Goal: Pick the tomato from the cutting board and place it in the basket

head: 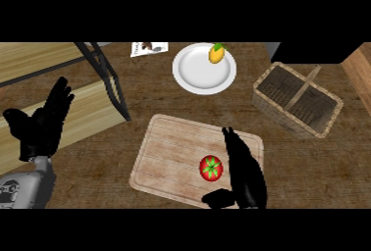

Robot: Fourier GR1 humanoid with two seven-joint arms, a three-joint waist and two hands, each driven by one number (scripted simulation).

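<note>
Right hand (243, 169) sits nearest me, fingers straight and released, just right of the round red tomato (211, 167), whose green star faces up. It lies near the front-right edge of the pale wooden cutting board (170, 152). I see my left hand (39, 125) resting open at left. Bare brown surface (304, 162) separates board from the woven wicker basket (297, 100); beyond, a white plate (199, 71) carries a yellow fruit (216, 54).
</note>
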